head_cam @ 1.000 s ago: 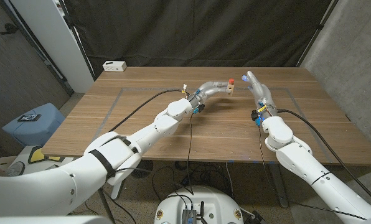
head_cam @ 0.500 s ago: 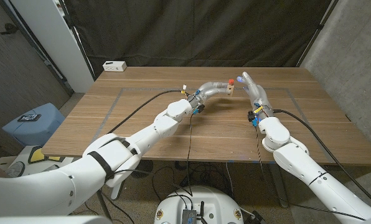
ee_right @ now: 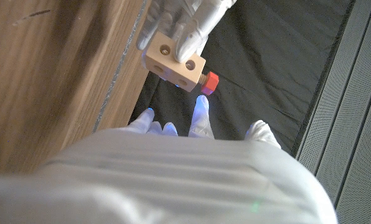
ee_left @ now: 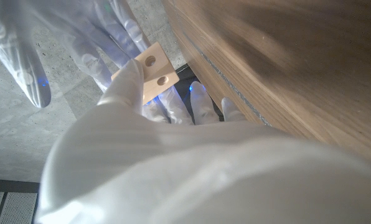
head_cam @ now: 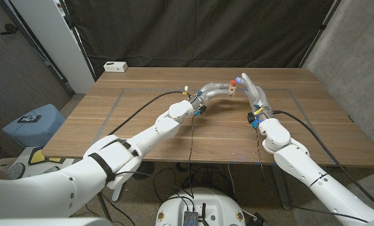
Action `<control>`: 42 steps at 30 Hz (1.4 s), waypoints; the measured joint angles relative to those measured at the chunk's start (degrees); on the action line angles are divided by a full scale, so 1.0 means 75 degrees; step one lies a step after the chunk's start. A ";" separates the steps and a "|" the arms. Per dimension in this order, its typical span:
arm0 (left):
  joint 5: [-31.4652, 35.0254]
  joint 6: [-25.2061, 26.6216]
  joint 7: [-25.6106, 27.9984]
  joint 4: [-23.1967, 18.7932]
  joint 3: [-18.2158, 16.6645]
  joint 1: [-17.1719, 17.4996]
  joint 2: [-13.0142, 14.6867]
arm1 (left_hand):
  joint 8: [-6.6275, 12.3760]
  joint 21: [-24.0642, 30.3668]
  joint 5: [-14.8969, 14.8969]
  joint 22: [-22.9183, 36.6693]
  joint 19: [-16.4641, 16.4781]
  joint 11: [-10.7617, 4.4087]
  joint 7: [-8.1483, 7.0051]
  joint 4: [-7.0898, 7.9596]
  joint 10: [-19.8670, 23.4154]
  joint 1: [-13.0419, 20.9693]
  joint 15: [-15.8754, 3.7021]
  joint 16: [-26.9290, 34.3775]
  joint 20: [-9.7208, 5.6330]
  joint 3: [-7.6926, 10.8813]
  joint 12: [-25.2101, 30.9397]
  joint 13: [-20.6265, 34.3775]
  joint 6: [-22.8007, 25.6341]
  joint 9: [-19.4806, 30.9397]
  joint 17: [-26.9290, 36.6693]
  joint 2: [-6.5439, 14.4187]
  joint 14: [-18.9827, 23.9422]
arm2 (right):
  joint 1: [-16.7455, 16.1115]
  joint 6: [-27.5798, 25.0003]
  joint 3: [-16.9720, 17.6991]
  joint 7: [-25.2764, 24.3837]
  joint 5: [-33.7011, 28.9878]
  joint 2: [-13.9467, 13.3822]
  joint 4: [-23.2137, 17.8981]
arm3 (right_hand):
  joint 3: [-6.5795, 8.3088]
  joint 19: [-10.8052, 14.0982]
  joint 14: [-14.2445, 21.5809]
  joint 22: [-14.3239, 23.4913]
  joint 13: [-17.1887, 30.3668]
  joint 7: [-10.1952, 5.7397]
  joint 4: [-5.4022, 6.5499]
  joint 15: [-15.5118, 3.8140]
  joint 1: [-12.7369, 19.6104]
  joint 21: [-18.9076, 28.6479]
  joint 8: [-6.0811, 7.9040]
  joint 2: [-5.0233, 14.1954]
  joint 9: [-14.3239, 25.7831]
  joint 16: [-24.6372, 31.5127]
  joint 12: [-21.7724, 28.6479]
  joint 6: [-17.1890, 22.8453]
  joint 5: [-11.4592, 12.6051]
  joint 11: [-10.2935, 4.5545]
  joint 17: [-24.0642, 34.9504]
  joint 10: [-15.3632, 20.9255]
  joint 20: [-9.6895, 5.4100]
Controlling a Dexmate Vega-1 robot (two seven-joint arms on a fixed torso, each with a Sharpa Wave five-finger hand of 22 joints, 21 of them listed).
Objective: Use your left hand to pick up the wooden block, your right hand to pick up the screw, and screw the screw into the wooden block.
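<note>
My left hand (head_cam: 217,88) holds the small wooden block (head_cam: 233,90) up over the far middle of the table (head_cam: 143,100). In the left wrist view its fingers wrap the block (ee_left: 153,76), whose two holes face the camera. A red screw (ee_right: 210,80) sticks out of the block's (ee_right: 173,62) end. My right hand (head_cam: 253,91) stands right beside the block with its fingers stretched out. One fingertip (ee_right: 201,103) touches the screw head and the thumb stays apart. In the head view that finger is right beside the screw.
A white box (head_cam: 115,66) sits at the table's far left corner. Black cables (head_cam: 143,108) trail from both wrists across the wood. A blue stool (head_cam: 33,124) stands off the table's left side. Dark curtain hangs behind.
My right hand has shifted left, closing on the block; its fingertip is now right beside the red screw head. The left hand and block stay put.
</note>
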 measured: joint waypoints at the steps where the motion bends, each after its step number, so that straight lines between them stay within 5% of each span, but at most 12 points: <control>1: -0.0001 -0.0002 -0.0008 0.0018 0.0000 -0.0007 -0.0007 | 0.0000 0.0000 0.0000 0.0000 0.0000 -0.0001 0.0000 0.0000 0.0001 0.0000 0.0000 0.0000 0.0000 0.0000 0.0000 0.0000 0.0000 0.0000 0.0000 0.0000 0.0000 | 0.0003 0.0000 -0.0005 0.0004 0.0001 0.0000 0.0001 | 0.0000 0.0000 0.0000 0.0000 0.0000 0.0000 0.0000 0.0000 0.0000 0.0000 0.0000 0.0000 0.0000 0.0000 0.0000 0.0000 0.0000 0.0000 0.0000 0.0000 0.0000; 20: -0.0046 -0.0184 -0.0130 0.0467 0.0006 -0.0180 -0.0191 | 0.0002 0.0066 -0.0029 0.0000 0.0000 -0.0012 0.0000 0.0000 0.0011 0.0000 0.0000 0.0017 0.0000 0.0000 -0.0022 0.0000 0.0000 -0.0003 0.0000 0.0000 0.0000 | 0.0066 -0.0006 -0.0066 0.0091 0.0065 0.0004 0.0055 | 0.0064 -0.0042 -0.0039 0.0000 0.0000 -0.0081 0.0000 -0.0041 -0.0030 0.0028 0.0029 0.0031 0.0000 0.0031 0.0000 0.0082 0.0000 -0.0028 0.0000 -0.0027 0.0043; 42: -0.0063 -0.0058 -0.0102 0.0172 -0.0004 -0.0036 -0.0103 | 0.0002 0.0066 -0.0016 0.0000 0.0000 0.0018 0.0000 0.0000 0.0016 0.0000 0.0000 0.0017 0.0000 0.0000 -0.0004 0.0000 0.0000 0.0000 0.0000 0.0000 0.0000 | -0.0077 -0.0068 -0.0065 0.0016 0.0062 -0.0054 -0.0102 | 0.0097 -0.0041 -0.0038 0.0000 0.0001 -0.0175 -0.0033 -0.0041 -0.0030 0.0058 0.0057 0.0031 0.0000 0.0090 0.0066 0.0235 0.0000 -0.0057 -0.0001 0.0003 0.0043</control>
